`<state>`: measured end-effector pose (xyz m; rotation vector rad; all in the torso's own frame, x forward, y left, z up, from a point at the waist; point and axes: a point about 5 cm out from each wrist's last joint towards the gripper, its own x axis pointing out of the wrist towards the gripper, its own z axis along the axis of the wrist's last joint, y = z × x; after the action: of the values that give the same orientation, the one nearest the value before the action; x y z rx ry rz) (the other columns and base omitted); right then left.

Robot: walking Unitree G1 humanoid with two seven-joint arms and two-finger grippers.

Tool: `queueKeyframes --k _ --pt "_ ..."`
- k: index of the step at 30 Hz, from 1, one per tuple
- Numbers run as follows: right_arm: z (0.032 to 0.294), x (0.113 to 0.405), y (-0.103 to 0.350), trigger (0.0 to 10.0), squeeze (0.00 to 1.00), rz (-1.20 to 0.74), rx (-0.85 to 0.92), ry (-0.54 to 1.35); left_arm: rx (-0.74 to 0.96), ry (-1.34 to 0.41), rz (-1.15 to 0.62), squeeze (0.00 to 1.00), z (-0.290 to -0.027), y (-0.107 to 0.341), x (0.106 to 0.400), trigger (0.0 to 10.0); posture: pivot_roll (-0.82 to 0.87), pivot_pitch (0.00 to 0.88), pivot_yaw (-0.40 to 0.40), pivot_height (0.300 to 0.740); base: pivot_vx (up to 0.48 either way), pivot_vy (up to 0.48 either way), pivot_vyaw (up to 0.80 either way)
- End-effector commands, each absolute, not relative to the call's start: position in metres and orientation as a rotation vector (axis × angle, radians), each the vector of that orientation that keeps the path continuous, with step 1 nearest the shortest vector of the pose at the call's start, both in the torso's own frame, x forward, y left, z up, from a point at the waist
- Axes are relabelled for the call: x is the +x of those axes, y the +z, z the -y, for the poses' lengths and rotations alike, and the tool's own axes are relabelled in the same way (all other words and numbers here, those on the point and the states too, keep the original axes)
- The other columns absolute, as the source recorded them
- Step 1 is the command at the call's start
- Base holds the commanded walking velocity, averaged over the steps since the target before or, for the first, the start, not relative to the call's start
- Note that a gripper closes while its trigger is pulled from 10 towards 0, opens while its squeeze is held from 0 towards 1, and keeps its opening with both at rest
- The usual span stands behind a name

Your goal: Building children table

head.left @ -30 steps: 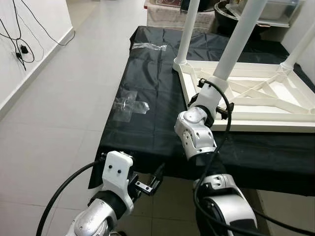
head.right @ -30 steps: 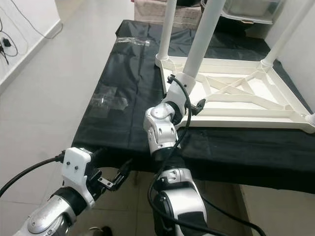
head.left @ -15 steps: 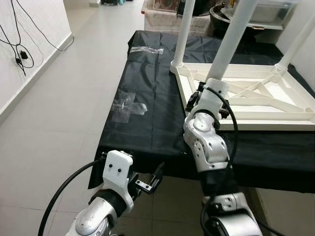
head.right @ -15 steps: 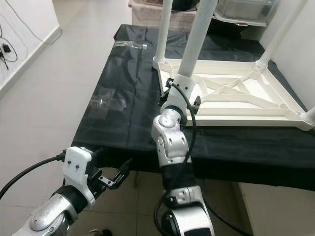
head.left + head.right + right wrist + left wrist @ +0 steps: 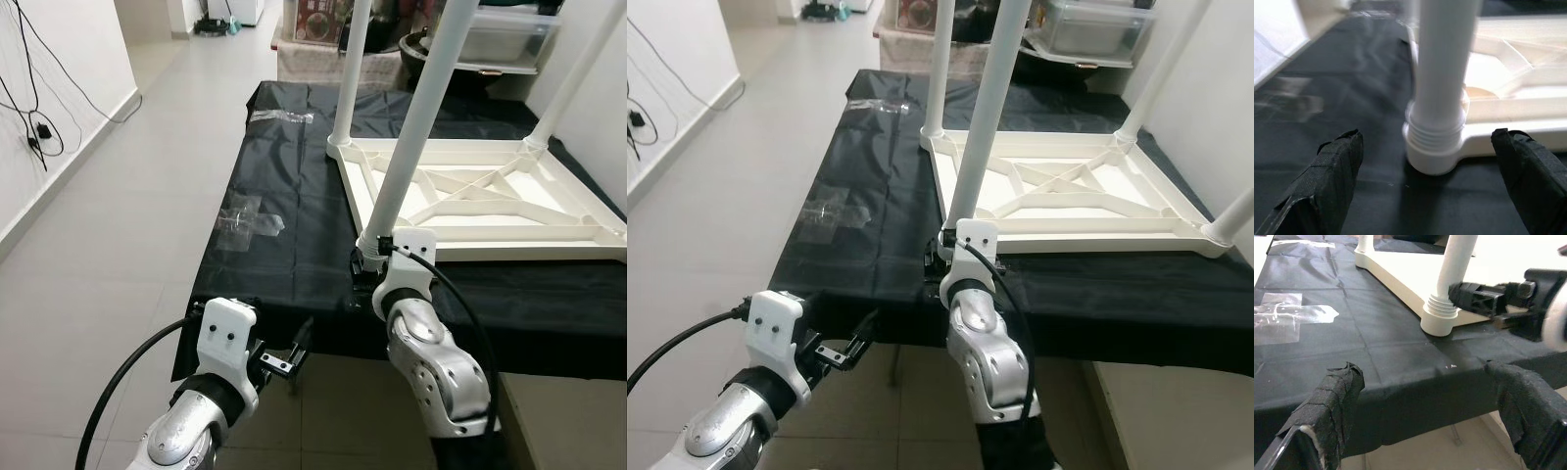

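Observation:
The white children's table (image 5: 490,211) lies upside down on a black-covered table (image 5: 284,196), its legs pointing up. The near-left leg (image 5: 411,127) stands in a ribbed socket (image 5: 1435,147) at the frame's corner. My right gripper (image 5: 367,266) is at that socket, open, with a finger (image 5: 1332,166) far out on each side and neither one touching the leg. From the left wrist view, the right gripper's fingers (image 5: 1479,298) reach the leg just above the socket (image 5: 1439,320). My left gripper (image 5: 284,357) hangs open in front of the table's front edge, holding nothing.
Clear plastic wrappers lie on the black cover (image 5: 245,215) and further back (image 5: 279,116). Storage boxes (image 5: 500,39) stand behind the table. Cables (image 5: 29,108) hang on the left wall. Tiled floor (image 5: 118,245) stretches along the left side.
The head view has tilted up. My right arm has drawn back and lowered, with its gripper moving from higher up the near leg to its base. The left gripper has barely moved.

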<state>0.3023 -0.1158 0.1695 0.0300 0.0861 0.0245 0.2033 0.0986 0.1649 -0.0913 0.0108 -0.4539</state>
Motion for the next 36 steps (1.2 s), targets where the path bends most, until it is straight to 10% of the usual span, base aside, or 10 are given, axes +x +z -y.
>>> queueKeyframes --k 1,15,36 --pt "0.116 0.299 0.171 10.0 0.0 -0.066 0.032 0.06 -0.086 -0.442 -0.03 0.0 -0.099 0.16 0.203 10.0 0.11 0.091 -0.072 0.74 0.0 0.0 0.0" --pt "0.23 0.302 0.139 10.0 0.0 -0.193 -0.35 -0.251 -0.068 -0.403 -0.03 0.0 -0.102 0.158 0.201 10.0 0.11 0.113 -0.074 0.74 0.0 0.0 0.0" --pt "0.174 0.288 0.132 10.0 0.0 -0.132 -0.164 0.015 -0.061 -0.215 -0.127 0.0 -0.126 0.138 0.212 10.0 0.11 0.093 -0.078 0.74 0.307 -0.119 0.0"
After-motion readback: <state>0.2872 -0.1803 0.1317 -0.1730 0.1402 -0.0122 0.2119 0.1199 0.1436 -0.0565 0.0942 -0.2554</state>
